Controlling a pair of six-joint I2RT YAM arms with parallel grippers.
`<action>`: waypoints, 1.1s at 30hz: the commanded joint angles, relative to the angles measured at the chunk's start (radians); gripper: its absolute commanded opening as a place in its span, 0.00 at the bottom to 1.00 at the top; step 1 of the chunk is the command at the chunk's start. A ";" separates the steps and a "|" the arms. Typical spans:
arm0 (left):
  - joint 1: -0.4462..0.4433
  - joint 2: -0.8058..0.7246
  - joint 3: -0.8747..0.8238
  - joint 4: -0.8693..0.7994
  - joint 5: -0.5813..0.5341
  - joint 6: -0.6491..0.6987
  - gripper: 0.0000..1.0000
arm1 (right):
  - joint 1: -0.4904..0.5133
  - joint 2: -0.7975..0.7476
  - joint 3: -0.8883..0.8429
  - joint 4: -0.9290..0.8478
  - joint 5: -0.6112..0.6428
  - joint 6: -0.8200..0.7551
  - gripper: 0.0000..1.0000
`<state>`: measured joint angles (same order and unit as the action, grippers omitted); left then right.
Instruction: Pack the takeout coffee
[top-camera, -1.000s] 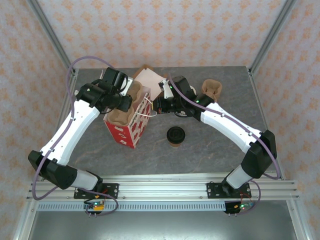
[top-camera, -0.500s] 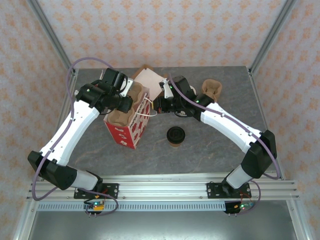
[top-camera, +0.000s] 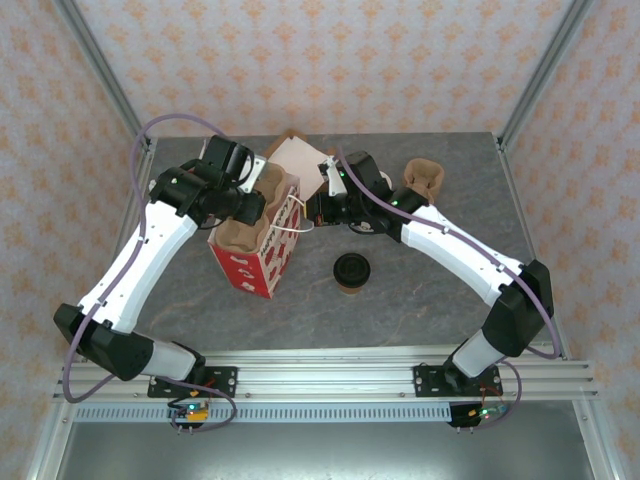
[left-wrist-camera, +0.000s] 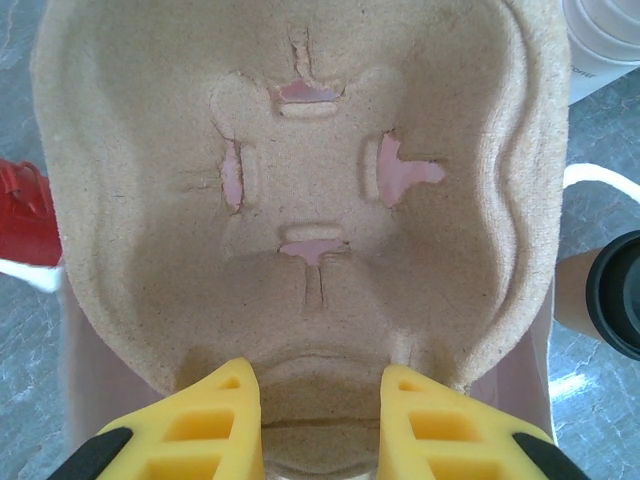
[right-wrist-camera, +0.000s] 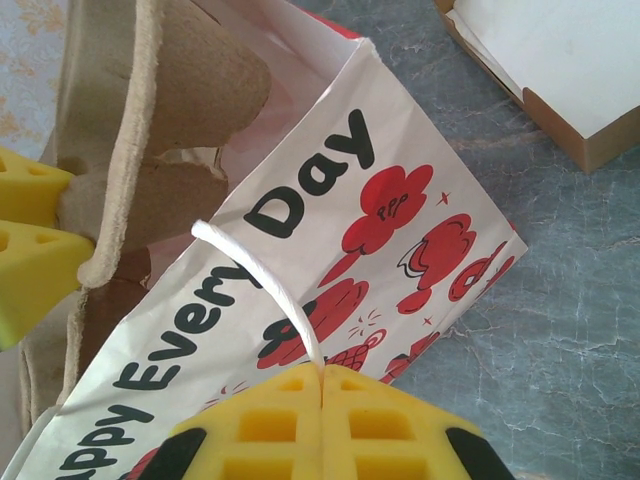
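The takeout coffee (top-camera: 352, 272), a tan cup under a black lid, stands on the table right of the bag; its lid edge (left-wrist-camera: 615, 295) also shows in the left wrist view. My left gripper (top-camera: 258, 205) is shut on the rim of a pulp cup carrier (left-wrist-camera: 300, 190), which sits tilted in the mouth of the red-and-white paper bag (top-camera: 255, 255). One of its yellow fingers (right-wrist-camera: 30, 235) clamps the carrier's edge (right-wrist-camera: 150, 110). My right gripper (right-wrist-camera: 322, 378) is shut on the bag's white cord handle (right-wrist-camera: 260, 275), right of the bag (right-wrist-camera: 390, 190).
A second pulp carrier (top-camera: 423, 180) lies at the back right. An open brown box with a white inside (top-camera: 295, 155) stands behind the bag, its corner (right-wrist-camera: 560, 80) near my right gripper. White cups (left-wrist-camera: 605, 30) sit beyond the carrier. Grey table (top-camera: 420, 300) lies bare around the coffee.
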<state>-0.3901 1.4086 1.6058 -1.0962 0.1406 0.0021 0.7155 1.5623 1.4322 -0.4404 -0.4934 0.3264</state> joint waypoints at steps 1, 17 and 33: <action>0.007 -0.034 0.020 -0.032 0.023 0.022 0.24 | 0.001 0.003 0.014 0.019 0.025 0.012 0.01; 0.007 -0.002 -0.027 -0.070 0.008 0.032 0.25 | 0.001 0.008 0.018 0.017 0.030 0.015 0.01; 0.007 0.039 -0.041 -0.094 -0.005 0.032 0.24 | 0.001 -0.005 0.024 0.020 0.041 0.014 0.00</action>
<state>-0.3901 1.4334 1.5742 -1.1412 0.1513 0.0097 0.7155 1.5623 1.4322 -0.4404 -0.4847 0.3325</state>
